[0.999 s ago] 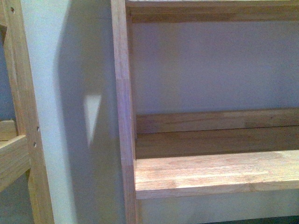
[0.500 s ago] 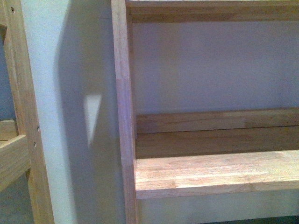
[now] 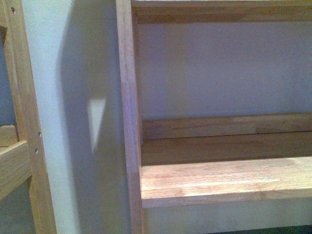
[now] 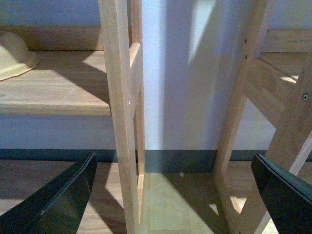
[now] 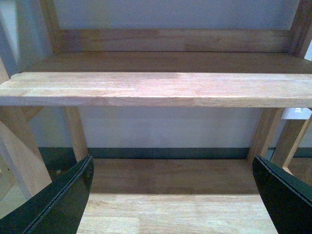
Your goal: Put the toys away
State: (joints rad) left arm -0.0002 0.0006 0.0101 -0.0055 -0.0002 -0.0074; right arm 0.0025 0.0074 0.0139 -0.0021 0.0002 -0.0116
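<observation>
Searching with nothing held | both grippers' fingers [image 4: 58, 204] [image 5: 53, 204] spread apart | hat [image 4: 13, 54] on shelf [image 4: 58, 87], left edge of left wrist view | judgement: possibly already stored; check before reaching.

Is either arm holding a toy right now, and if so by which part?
Nothing is held. The left gripper and right gripper both have their jaws spread wide with only wooden shelving and floor showing between them.
</observation>
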